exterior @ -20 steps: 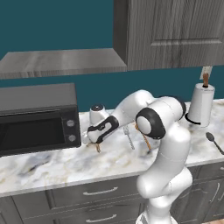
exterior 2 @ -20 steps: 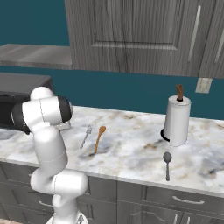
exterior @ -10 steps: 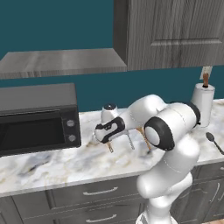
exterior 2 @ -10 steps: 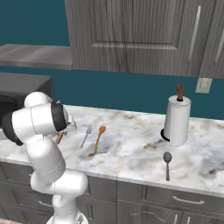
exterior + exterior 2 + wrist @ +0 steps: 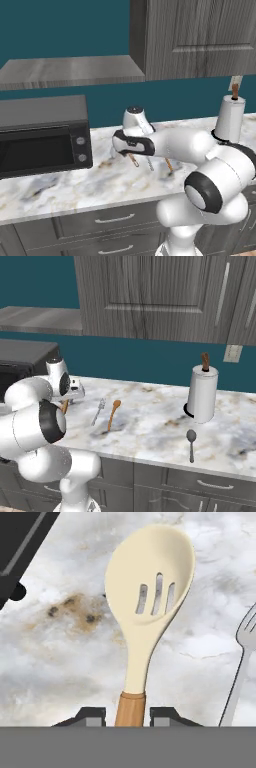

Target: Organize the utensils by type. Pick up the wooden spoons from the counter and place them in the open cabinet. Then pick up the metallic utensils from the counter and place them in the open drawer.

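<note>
- The gripper [image 5: 130, 714] is closing on the tan handle of the cream spoon [image 5: 150, 597]: its two dark finger tips are sitting on either side of the handle, and the gap left looks no wider than the wood, so I am judging it as a grasp.
- The cream spoon is running out from the hand across the gripper's line of sight, handle at the fingers, slotted bowl at the far end and facing the camera; its long axis is lying across the hand's own axis.
- In the left base view the gripper [image 5: 131, 149] is hanging just above the counter [image 5: 60, 185], with the handle slanting down from it; whether the spoon is clear of the marble is hard to tell.
- The fork [image 5: 240, 667] is lying just beside the held spoon, roughly parallel, tines pointing the same way.
- In the right base view the fork [image 5: 98, 411] and the orange-brown spoon [image 5: 113, 414] are lying side by side on the marble, just beyond the hand, long axes pointing away from the counter's front edge.
- The cabinet [image 5: 195, 37] is hanging above and to the right of the hand, so the coming carry is likely calling for a lift up and across.
- A microwave [image 5: 42, 135] is standing to the hand's left; a paper towel holder [image 5: 202, 393] and a dark metal spoon [image 5: 191, 443] are sitting well apart to the right.
</note>
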